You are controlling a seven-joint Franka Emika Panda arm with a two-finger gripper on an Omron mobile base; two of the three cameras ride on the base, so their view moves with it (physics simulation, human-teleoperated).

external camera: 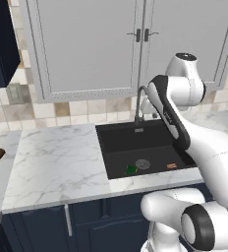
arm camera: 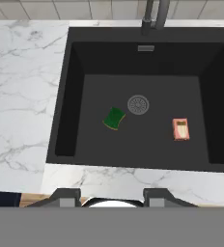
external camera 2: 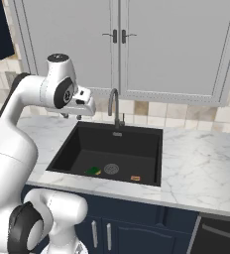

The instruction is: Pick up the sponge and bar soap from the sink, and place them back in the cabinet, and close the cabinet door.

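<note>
Open and empty, my end effector (arm camera: 112,197) hangs above the counter (arm camera: 22,96) edge; on the sink (arm camera: 70,96) floor I see the sponge (arm camera: 114,118) lying diagonally left of the drain (arm camera: 138,104), green face up, bar soap (arm camera: 180,129) lengthwise front-to-back at right

The pictures are evenly and brightly lit, with flat, diffuse light and no single visible source. The marble counter (external camera: 57,157) looks pale and clean, without glare. The black sink (arm camera: 147,144) is the darkest area; its walls shade slightly darker than its floor, yet the sponge (arm camera: 114,118) and bar soap (arm camera: 180,129) stay clearly readable and cast almost no shadow. Soft shading sits under the grey wall cabinets (external camera 2: 176,49). Everything is equally in focus but slightly soft and low in resolution, with no edge distortion.
</note>
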